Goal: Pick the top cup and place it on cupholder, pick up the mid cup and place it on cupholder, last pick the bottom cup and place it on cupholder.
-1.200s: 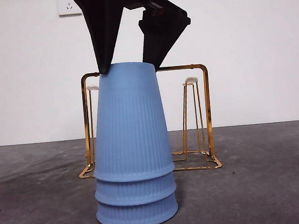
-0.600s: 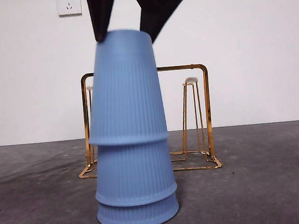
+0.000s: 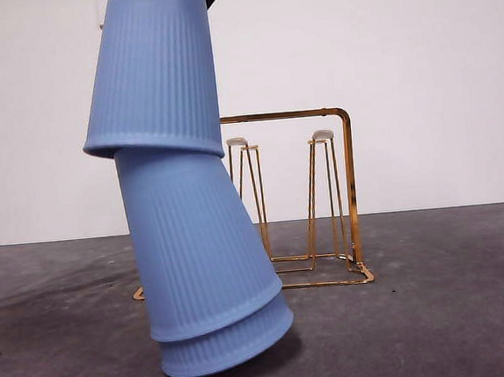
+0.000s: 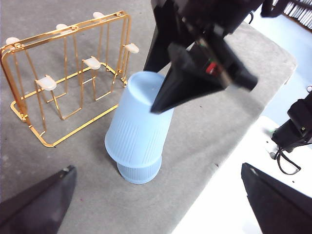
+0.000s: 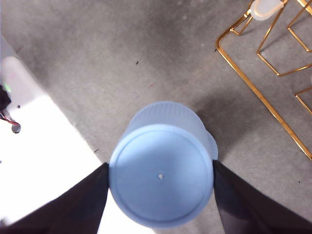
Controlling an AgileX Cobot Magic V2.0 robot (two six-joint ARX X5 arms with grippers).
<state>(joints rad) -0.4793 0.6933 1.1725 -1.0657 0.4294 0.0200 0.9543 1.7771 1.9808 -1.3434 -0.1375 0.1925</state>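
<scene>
Grey table point(image 3: 439, 313), front view — stack point(image 3: 195, 246) tilted

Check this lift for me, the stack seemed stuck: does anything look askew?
Yes. The right gripper grips the top cup, but the mid cup and bottom cup lean with it, tipped on the table instead of standing upright.

My top blue cup point(image 3: 155, 69) tilts, raised but still nested on the leaning stacked cups point(image 3: 204, 263), before the gold cupholder point(image 3: 351, 189).
</scene>
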